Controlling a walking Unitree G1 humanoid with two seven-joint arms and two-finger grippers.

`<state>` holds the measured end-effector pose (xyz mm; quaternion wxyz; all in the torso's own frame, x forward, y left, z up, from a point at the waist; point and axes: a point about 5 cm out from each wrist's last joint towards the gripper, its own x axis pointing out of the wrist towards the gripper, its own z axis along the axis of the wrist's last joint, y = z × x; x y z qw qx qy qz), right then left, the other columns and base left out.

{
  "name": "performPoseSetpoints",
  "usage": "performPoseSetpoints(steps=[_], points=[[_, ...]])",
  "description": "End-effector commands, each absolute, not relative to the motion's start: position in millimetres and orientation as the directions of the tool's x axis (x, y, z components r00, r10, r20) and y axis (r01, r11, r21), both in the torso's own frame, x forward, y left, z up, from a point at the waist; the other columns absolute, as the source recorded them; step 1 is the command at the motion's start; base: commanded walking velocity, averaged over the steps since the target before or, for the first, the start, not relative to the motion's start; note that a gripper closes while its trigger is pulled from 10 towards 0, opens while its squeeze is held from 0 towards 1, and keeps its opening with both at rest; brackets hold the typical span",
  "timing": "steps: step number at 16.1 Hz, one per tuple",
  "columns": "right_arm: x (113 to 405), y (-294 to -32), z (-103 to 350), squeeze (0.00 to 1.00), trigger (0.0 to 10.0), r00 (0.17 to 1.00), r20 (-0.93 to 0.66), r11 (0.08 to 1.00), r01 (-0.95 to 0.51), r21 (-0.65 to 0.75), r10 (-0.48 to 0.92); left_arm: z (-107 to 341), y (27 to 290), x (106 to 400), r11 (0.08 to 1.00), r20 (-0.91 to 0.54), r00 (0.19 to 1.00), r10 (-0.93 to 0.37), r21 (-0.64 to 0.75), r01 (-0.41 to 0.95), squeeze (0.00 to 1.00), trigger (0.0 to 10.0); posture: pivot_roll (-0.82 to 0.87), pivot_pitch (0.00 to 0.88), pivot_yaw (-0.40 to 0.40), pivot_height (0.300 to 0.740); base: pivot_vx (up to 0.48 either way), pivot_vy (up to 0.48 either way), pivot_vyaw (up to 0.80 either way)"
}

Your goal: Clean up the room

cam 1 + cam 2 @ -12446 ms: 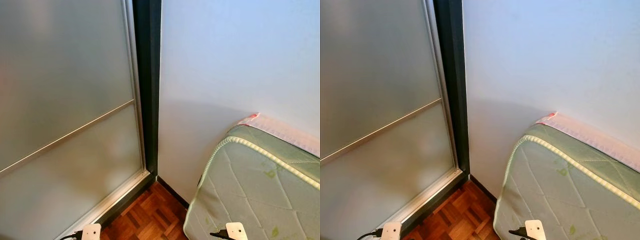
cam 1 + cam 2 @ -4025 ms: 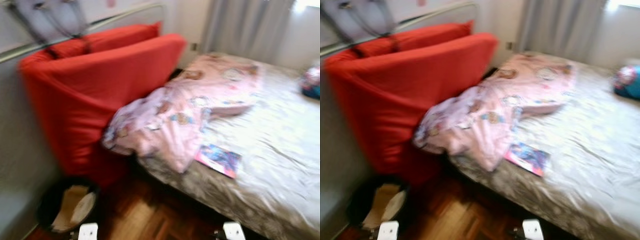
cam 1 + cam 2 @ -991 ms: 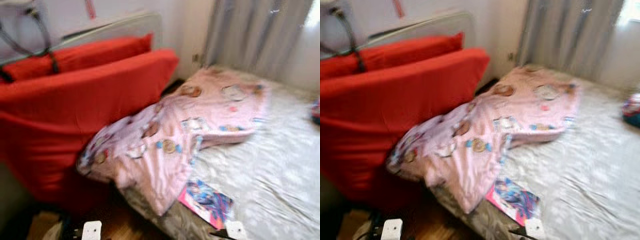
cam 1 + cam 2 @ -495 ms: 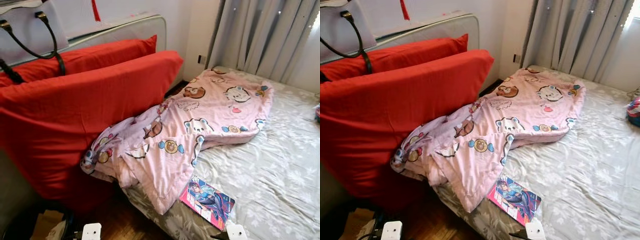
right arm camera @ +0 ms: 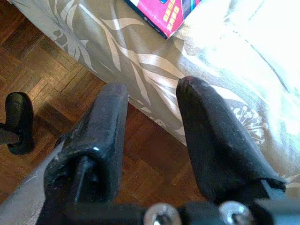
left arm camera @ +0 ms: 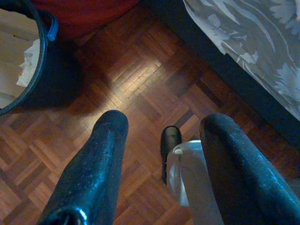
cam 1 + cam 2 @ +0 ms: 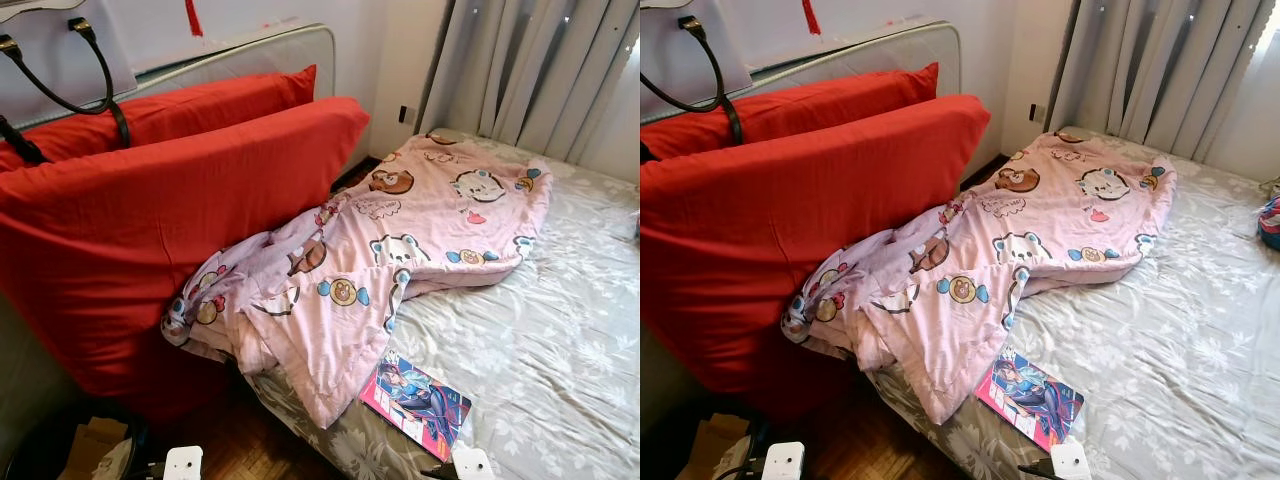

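A crumpled pink cartoon-print blanket (image 7: 380,250) lies across the bed's near corner and hangs over its edge. A colourful magazine (image 7: 416,398) rests flat on the grey floral bedsheet (image 7: 540,340) by the bed's edge, and its pink corner (image 5: 169,14) is close ahead of my right gripper. My left gripper (image 6: 159,154) hangs open over the parquet floor. My right gripper (image 5: 152,101) is open too, low beside the bed's edge, holding nothing.
Two big red cushions (image 7: 150,220) lean against the wall on the left, a dark-handled bag (image 7: 60,50) above them. A black bin (image 7: 70,455) with cardboard and paper stands on the floor at lower left. Grey curtains (image 7: 530,70) hang behind the bed.
The camera has settled after turning from a wall corner to the bed; the view has shifted slightly and sharpened. Blanket and magazine lie as before.
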<state>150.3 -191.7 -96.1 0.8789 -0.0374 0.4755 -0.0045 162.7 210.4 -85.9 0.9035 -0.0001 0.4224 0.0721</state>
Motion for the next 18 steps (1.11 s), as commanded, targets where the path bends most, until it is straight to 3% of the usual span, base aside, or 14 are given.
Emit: performPoseSetpoints(steps=[1,18], points=[[217.1,-228.8,-57.0,0.0,10.0,0.691,-0.719,0.965,0.235,0.115,-0.082,-89.6,197.0,166.6,0.999,-0.825,0.562,0.047,0.031,-0.038,0.0,10.0,0.0,0.0,0.04,0.74,0.0,0.0,0.0],[215.8,-229.5,-58.0,0.0,10.0,0.676,-0.732,0.973,0.214,0.084,-0.086,-89.8,197.2,165.9,0.999,-0.826,0.562,0.05,0.035,-0.038,0.0,10.0,-0.01,0.0,0.045,0.74,0.0,0.0,0.0]])
